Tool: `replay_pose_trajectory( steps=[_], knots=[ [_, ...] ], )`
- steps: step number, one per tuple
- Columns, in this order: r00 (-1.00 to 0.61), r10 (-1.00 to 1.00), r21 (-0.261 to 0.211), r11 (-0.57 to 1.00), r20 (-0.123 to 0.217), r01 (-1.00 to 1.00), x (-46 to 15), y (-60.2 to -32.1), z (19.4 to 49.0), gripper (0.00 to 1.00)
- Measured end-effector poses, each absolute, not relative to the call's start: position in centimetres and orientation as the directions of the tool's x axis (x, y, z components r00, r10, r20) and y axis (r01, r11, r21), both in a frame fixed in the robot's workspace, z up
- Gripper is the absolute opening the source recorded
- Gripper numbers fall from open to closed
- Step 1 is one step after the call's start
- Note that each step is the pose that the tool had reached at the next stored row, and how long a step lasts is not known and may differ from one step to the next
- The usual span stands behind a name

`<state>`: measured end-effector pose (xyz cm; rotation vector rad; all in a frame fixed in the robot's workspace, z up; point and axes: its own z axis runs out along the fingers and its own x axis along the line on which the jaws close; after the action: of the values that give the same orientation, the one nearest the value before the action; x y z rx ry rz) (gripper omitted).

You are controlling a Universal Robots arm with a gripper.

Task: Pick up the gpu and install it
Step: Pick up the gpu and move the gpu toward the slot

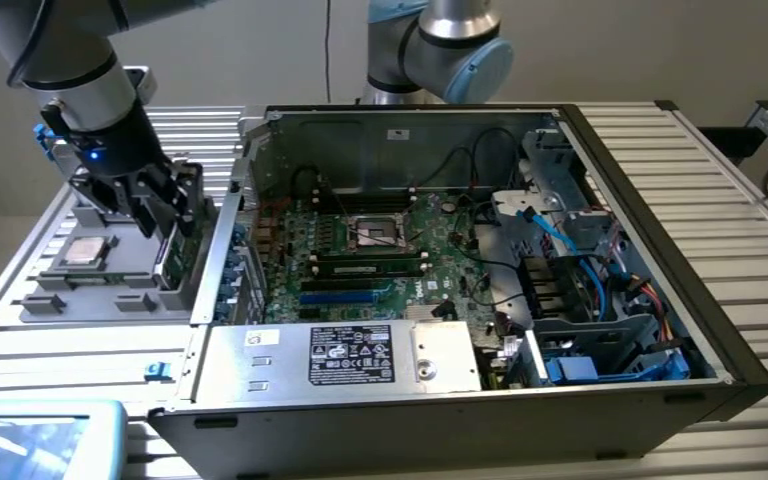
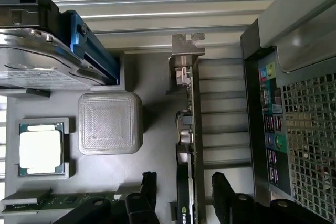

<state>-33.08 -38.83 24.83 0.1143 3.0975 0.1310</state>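
Straddling upright gpu (image 2: 191, 129) edge, fingers (image 2: 224, 195) spread, case (image 2: 299, 129) near

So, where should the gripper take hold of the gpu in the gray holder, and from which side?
Probably grip the gpu by its upper edge, one finger on each flat face, coming straight down from above. It stands on edge in the gray holder, so only the top edge is free; the open gripper straddles it.
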Motion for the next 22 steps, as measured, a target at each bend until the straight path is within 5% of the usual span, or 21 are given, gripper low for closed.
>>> replay_pose_trajectory(
  steps=[22],
  knots=[
    [-0.996, 0.075, 0.098, 0.993, -0.052, 0.070, -33.0, -38.9, 22.8, 0.55]
  ],
)
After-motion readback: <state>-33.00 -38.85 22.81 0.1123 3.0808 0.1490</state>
